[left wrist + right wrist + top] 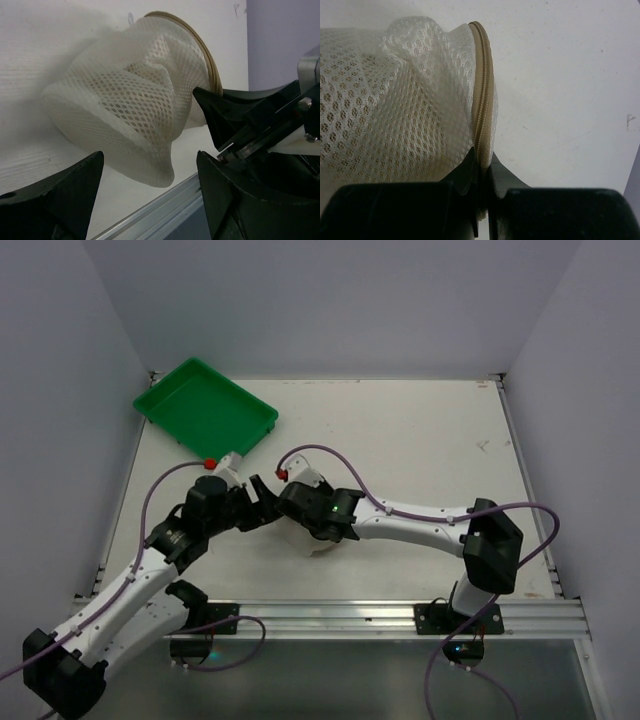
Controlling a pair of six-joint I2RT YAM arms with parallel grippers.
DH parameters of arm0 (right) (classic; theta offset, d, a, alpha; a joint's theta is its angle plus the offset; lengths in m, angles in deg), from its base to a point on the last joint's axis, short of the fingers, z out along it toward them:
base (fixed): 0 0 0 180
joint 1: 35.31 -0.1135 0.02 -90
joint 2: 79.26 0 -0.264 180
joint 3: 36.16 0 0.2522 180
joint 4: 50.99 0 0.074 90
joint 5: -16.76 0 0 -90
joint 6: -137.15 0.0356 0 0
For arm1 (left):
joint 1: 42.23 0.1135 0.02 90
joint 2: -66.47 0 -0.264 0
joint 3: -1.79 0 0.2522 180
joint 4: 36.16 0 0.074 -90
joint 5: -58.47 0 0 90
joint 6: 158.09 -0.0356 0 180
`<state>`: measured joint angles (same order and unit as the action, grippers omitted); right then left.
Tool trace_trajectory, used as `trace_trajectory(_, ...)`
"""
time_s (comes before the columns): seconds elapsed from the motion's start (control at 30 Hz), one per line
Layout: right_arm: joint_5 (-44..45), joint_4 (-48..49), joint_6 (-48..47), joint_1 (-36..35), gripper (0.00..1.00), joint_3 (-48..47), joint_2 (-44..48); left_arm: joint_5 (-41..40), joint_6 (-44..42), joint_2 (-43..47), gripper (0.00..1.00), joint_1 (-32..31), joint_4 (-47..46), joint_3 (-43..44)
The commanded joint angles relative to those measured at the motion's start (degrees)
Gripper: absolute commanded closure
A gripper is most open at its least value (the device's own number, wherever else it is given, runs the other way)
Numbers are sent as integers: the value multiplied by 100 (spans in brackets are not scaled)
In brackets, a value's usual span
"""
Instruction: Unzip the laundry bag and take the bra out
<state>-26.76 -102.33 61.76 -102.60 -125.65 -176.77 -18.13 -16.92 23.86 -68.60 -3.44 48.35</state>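
- Laundry bag (130, 105): cream mesh, hanging crumpled from the right tool over the white table (420, 440), towards the near edge and just beyond the metal rail (150, 212). In the top view it is mostly hidden under the right arm.
- Zip (482, 90): a tan band round the rim, and the stretch in view looks shut. The slider shows in no view, and neither does the bra.
- Right tool (481, 165): closed narrow on the rim, pinching zip tape and mesh together.
- Left tool (150, 165): spread wide, with the bag's lower fold in front of the gap; it grips nothing.
- Green tray (205, 405): at the far left of the table, well apart from the laundry bag.
- Risk 1: the pinch appears to be on tape, not the slider. A pull from here would probably drag the whole bag rather than open it.
- Risk 2: with the left tool holding nothing, the bag has no anchor. Any tug could swing it towards the near rail or twist the rim.
- Risk 3: soft mesh gives under load, so the thin pinch may slip off.
- Risk 4: the two tools sit close together, so closing the left one blindly could strike the right fingers (235, 115).
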Motion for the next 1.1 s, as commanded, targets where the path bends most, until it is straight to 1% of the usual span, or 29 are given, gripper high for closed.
trace_trajectory(0.0,-16,269,209,119,100,119,373,-979,648,-177,21,-770,11,227)
trace_trajectory(0.07,-7,287,235,172,100,180,504,-1217,814,-326,22,-922,-32,114)
trace_trajectory(0.13,-33,295,226,181,100,251,637,-1253,964,-590,23,-1098,-286,-62)
trace_trajectory(0.23,-113,199,147,181,100,269,962,-1306,1148,-810,35,-1221,-988,-536)
trace_trajectory(0.27,-104,94,130,190,100,277,1049,-1306,1184,-758,49,-1221,-1147,-633)
trace_trajectory(0.33,-69,23,86,190,100,286,1304,-1428,1254,-661,67,-1230,-1647,-870)
trace_trajectory(0.37,-77,-64,34,181,100,278,1392,-1585,1246,-591,82,-1230,-1780,-932)
trace_trajectory(0.4,-86,-82,-19,181,100,269,1489,-1631,1202,-582,86,-1230,-2130,-1003)
trace_trajectory(0.43,-191,-91,-89,163,100,277,1672,-1648,1175,-617,88,-1221,-2621,-1142)
trace_trajectory(0.5,-402,-56,-283,137,100,260,1841,-1526,1131,-906,88,-1230,-3167,-1266)
trace_trajectory(0.53,-533,-65,-327,111,100,242,1963,-1456,1123,-1072,88,-1221,-3745,-1371)
trace_trajectory(0.6,-1034,31,-441,93,100,286,2043,-1193,1140,-1652,88,-1221,-4345,-1477)
trace_trajectory(0.63,-1210,101,-485,58,100,330,2070,-1087,1184,-1872,88,-1221,-4888,-1565)
trace_trajectory(0.67,-1403,302,-555,23,100,469,2070,-895,1219,-2326,88,-1221,-5172,-1609)
trace_trajectory(0.73,-1544,566,-573,-56,100,585,2009,-735,1289,-2820,88,-1221,-5882,-1697)
trace_trajectory(0.77,-1667,646,-565,-65,100,655,1886,-621,1342,-3275,89,-1221,-6121,-1732)
trace_trajectory(0.8,-1877,734,-556,-83,100,690,1816,-568,1499,-3480,89,-1221,-6437,-1811)
trace_trajectory(0.83,-2001,822,-565,-126,100,717,1728,-507,1596,-3700,89,-1221,-7032,-1977)
trace_trajectory(0.87,-2089,971,-556,-136,100,752,1553,-428,1719,-4059,88,-1221,-7307,-2066)
trace_trajectory(0.9,-2125,1016,-521,-162,100,761,1447,-409,1868,-4210,87,-1221,-7562,-2154)
trace_trajectory(0.93,-2143,1103,-486,-171,100,770,1333,-383,1913,-4342,82,-1221,-7843,-2276)
trace_trajectory(0.97,-2178,1156,-459,-171,100,813,1236,-392,1940,-4500,78,-1221,-7898,-2321)
trace_trajectory(1.07,-2362,1446,-389,-188,100,919,910,-532,1966,-4563,67,-1221,-7855,-2558)
